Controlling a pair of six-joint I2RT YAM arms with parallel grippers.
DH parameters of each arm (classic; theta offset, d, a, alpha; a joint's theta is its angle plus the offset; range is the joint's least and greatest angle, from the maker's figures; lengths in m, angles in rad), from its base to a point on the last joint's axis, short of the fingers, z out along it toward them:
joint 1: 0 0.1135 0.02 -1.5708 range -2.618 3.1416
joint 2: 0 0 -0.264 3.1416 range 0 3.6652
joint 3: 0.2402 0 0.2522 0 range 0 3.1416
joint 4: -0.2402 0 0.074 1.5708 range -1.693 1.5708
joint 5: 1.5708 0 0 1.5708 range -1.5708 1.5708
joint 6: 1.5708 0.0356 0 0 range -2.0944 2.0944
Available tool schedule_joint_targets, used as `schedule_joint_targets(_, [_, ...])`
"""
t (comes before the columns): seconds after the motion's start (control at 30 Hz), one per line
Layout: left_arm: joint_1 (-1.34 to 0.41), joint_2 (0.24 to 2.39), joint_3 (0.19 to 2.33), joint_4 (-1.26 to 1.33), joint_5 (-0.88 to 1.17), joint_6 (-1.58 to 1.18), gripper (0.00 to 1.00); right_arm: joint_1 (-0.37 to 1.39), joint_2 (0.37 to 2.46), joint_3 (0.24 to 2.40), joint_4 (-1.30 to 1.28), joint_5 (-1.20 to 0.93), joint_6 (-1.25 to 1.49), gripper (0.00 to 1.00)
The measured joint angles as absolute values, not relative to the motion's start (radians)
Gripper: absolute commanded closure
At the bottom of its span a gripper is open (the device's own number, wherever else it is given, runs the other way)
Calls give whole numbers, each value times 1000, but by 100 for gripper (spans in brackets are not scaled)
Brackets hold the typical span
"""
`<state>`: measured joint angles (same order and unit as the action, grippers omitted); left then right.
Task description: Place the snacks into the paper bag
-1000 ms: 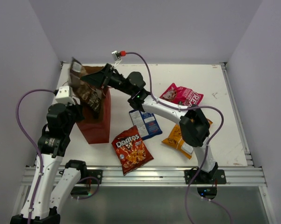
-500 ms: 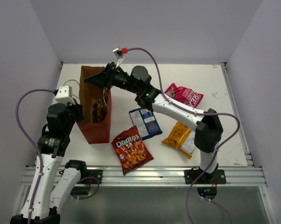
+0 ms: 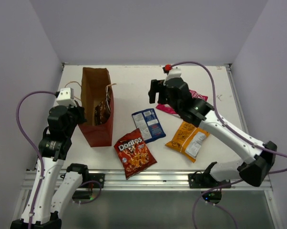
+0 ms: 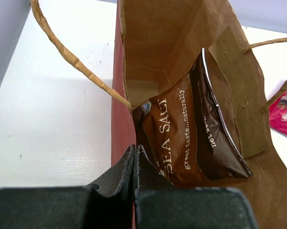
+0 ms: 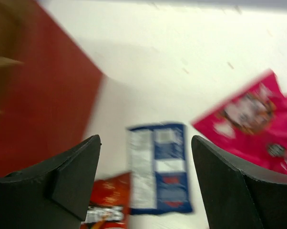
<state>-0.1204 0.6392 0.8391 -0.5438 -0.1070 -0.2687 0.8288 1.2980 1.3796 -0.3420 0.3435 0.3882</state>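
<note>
1. Standing upright at the 9 o'clock side of the worktop [image 3: 129,78], the paper bag [image 3: 98,134] has its mouth open to the overhead camera.
2. A dark brown packet [image 3: 102,112] is inside the bag, leaning against the wall on the 3 o'clock side. The left wrist camera shows the words "SEA SALT" on this brown packet [image 4: 191,138].
3. The left tool [image 3: 79,117] is clenched on the bag's rim at the 9 o'clock side. In its own camera the left tool [image 4: 134,160] has both fingers pressed together over the edge of the bag wall [image 4: 153,38].
4. A twisted string handle [image 4: 72,59] arches off that rim over the bare worktop.
5. The right tool [image 3: 155,90] hangs above the worktop at about 12 o'clock from its middle, well apart from the bag. Seen from its wrist, the right tool [image 5: 146,140] is released, its jaws spread wide and gripping nothing.
6. Four packets lie flat on the worktop outside the bag:
   - The blue-and-white packet [image 3: 148,125] is near the middle and also shows in the blurred right wrist view [image 5: 158,167].
   - The Doritos packet [image 3: 135,152] is at 7 o'clock, touching the blue-and-white one.
   - The orange packet [image 3: 187,140] is at 4 o'clock.
   - The pink packet [image 3: 199,98] is at 2 o'clock, partly hidden under the right arm.
</note>
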Motion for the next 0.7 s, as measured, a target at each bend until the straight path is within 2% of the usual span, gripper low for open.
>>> schedule_joint_targets(0.2, [-120,640,839,-543,-107,-269,100,646,1510,1241,-513,459,392,14])
schedule_joint_targets(0.47, [-120,641,839,-543,-107,-269,100,423,1632,1288,-514,488,330,12])
schedule_joint_targets(0.7, [-120,644,839,-541,-106,-269,100,350,1731,1370,-419,463,213,12])
